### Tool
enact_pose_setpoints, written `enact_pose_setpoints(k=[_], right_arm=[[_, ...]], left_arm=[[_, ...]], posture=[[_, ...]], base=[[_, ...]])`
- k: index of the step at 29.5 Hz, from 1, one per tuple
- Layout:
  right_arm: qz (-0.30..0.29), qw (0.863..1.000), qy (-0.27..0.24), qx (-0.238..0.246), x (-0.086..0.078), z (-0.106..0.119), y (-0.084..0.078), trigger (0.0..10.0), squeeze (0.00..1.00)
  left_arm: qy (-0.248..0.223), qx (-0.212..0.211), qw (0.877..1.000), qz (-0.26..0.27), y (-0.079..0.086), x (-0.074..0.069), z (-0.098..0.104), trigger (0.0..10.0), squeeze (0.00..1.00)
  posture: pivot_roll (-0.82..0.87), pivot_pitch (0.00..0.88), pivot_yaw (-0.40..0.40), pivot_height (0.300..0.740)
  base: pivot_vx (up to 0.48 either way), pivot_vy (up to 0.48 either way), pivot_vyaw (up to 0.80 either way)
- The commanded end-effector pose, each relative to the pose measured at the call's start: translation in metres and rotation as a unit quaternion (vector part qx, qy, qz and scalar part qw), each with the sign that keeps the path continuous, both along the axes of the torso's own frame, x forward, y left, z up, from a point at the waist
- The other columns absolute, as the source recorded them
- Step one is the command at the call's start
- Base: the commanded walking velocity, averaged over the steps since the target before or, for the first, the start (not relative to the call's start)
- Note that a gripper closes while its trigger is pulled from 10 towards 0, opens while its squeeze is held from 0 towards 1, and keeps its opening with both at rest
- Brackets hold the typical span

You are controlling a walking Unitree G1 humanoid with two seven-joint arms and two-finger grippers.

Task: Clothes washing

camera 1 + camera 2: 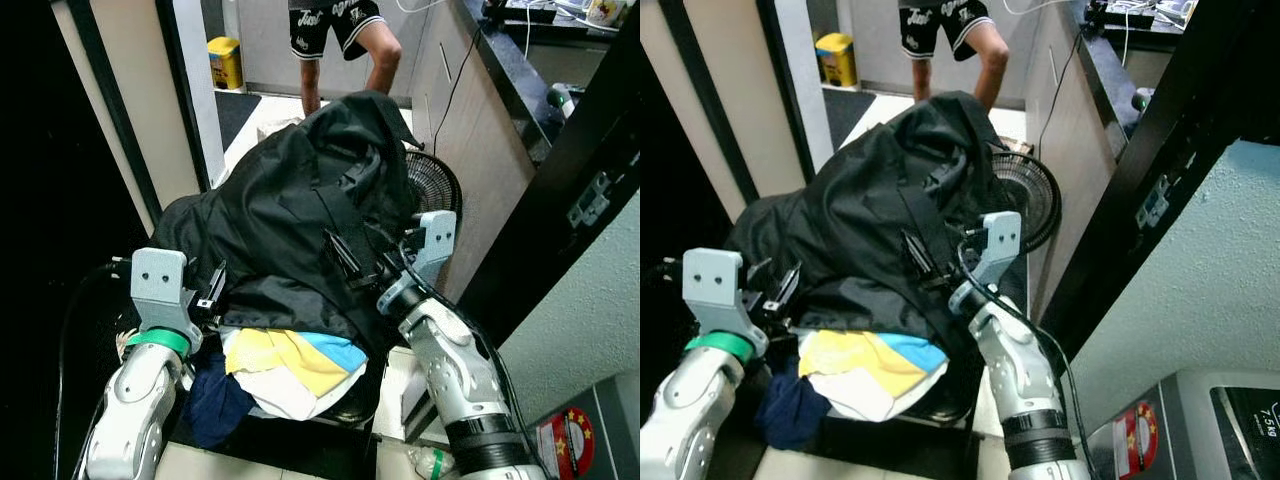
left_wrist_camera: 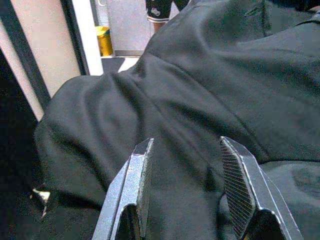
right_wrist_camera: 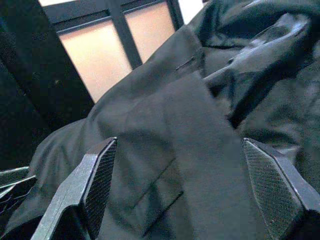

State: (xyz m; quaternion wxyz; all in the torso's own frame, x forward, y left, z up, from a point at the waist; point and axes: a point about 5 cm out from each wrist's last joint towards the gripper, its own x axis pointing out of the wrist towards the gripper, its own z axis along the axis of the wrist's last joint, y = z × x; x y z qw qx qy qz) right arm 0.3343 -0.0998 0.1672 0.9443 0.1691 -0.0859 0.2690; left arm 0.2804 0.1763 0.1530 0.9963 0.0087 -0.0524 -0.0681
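Laundry heap directly ahead of the robot, piled high. A big black jacket (image 1: 300, 210) drapes over the top and covers most of it. Underneath, at the near edge, a yellow-and-blue garment (image 1: 300, 358) and some white cloth (image 1: 280, 392) poke out; a dark navy piece (image 1: 215, 400) hangs down lower, on the left arm's side. What holds the pile cannot be made out under the clothes.

Left gripper (image 2: 187, 192): fingers parted, not clamped on anything. The black jacket's fabric fills the gap between them and lies just past the tips; whether the pads touch it, cannot tell. Seen from above, this gripper (image 1: 205, 300) sits at the jacket's lower edge, just above the coloured garment.

Right gripper (image 3: 200, 195): fingers spread wide, nothing pinched. A folded band of the jacket runs between them, with a strap or seam beyond the tips. From above, the gripper (image 1: 355, 265) is pressed in against the jacket's near slope, opposite the left one, the heap between the two.

Beyond the pile: a floor fan (image 1: 435, 185) just behind the jacket, a yellow bin (image 1: 226, 62) further back, and a person's legs (image 1: 345, 60) in dark shorts standing past the heap.
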Motion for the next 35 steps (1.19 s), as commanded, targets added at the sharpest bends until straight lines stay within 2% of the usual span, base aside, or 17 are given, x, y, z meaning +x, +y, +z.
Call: enact_pose_setpoints(k=[1,6,7,9,10,18,19,20,21,22,27,28,30,31,32,34,35], right_arm=[[-0.010,1.000,0.006,-0.002,-0.002,-0.006,-0.006,10.0,1.00],[0.007,1.000,0.013,-0.026,-0.007,-0.014,-0.004,10.0,1.00],[0.016,0.999,0.015,-0.033,-0.009,-0.016,-0.001,10.0,0.55],[0.016,0.999,0.015,-0.033,-0.009,-0.016,-0.001,10.0,0.55],[0.023,0.999,0.017,-0.043,-0.010,-0.018,0.002,10.0,0.00],[0.025,0.996,0.015,-0.079,-0.016,-0.026,0.012,10.0,0.00],[0.012,0.998,0.003,-0.056,-0.016,-0.021,0.014,10.0,0.00],[0.012,0.998,0.003,-0.056,-0.016,-0.021,0.014,10.0,0.00],[-0.003,1.000,-0.011,-0.013,-0.015,-0.012,0.013,10.0,0.00],[-0.008,1.000,-0.016,0.002,-0.015,-0.009,0.013,10.0,0.00],[-0.019,0.999,-0.024,0.028,-0.015,-0.005,0.011,10.0,0.00],[-0.020,0.999,-0.024,0.027,-0.015,-0.005,0.011,8.2,0.00],[-0.020,0.999,-0.024,0.027,-0.015,-0.005,0.011,8.2,0.00],[-0.018,0.999,-0.024,0.027,-0.015,-0.006,0.011,4.7,0.00],[-0.016,0.999,-0.023,0.027,-0.015,-0.007,0.012,4.0,0.00],[-0.016,0.999,-0.024,0.027,-0.015,-0.008,0.013,4.0,0.00],[-0.014,0.999,-0.024,0.027,-0.015,-0.008,0.014,2.9,0.00]], left_arm=[[0.013,-0.001,1.000,-0.009,-0.001,-0.003,-0.004,10.0,0.00],[0.016,0.002,1.000,-0.016,-0.001,-0.002,-0.004,10.0,0.00],[0.017,0.003,1.000,-0.017,-0.001,-0.002,-0.004,10.0,0.00],[0.017,0.003,1.000,-0.017,-0.001,-0.002,-0.004,10.0,0.00],[0.018,0.005,1.000,-0.020,-0.002,-0.002,-0.004,10.0,0.00],[0.022,0.011,0.999,-0.031,-0.005,-0.001,-0.003,10.0,0.00],[0.020,0.011,0.999,-0.032,-0.005,-0.001,-0.002,10.0,0.00],[0.020,0.011,0.999,-0.032,-0.005,-0.001,-0.002,10.0,0.00],[0.017,0.009,0.999,-0.031,-0.005,0.000,-0.001,10.0,0.00],[0.016,0.009,0.999,-0.030,-0.004,0.000,-0.001,10.0,0.00],[0.012,0.004,1.000,-0.024,-0.002,-0.001,0.000,10.0,0.00],[0.013,0.004,1.000,-0.024,-0.002,-0.001,0.000,10.0,0.00],[0.013,0.004,1.000,-0.024,-0.002,-0.001,0.000,10.0,0.00],[0.012,0.005,1.000,-0.025,-0.003,-0.002,0.000,10.0,0.00],[0.012,0.005,1.000,-0.026,-0.003,-0.002,0.000,10.0,0.00],[0.012,0.005,1.000,-0.027,-0.003,-0.002,0.000,10.0,0.00],[0.013,0.005,0.999,-0.029,-0.005,-0.002,-0.001,10.0,0.00]], posture=[[0.11,0.055,0.028,0.740],[0.11,0.057,0.037,0.740],[0.11,0.058,0.042,0.740],[0.11,0.058,0.042,0.740],[0.11,0.058,0.042,0.740],[0.10,0.056,0.053,0.740],[0.10,0.054,0.054,0.740],[0.10,0.054,0.054,0.740],[0.10,0.051,0.055,0.740],[0.10,0.051,0.055,0.740],[0.10,0.043,0.054,0.740],[0.10,0.043,0.054,0.740],[0.10,0.043,0.054,0.740],[0.10,0.040,0.052,0.740],[0.10,0.040,0.052,0.740],[0.10,0.040,0.052,0.740],[0.11,0.037,0.052,0.740]], base=[[0.000,0.000,0.00],[0.000,0.000,0.00],[0.000,0.000,0.00],[0.000,0.000,0.00],[0.000,0.000,0.00],[0.000,0.000,0.00],[0.000,0.000,0.00],[0.000,0.000,0.00],[0.000,0.000,0.00],[0.000,0.000,0.00],[0.000,0.000,0.00],[0.000,0.000,0.00],[0.000,0.000,0.00],[0.000,0.000,0.00],[0.000,0.000,0.00],[0.000,0.000,0.00],[0.000,0.000,0.00]])
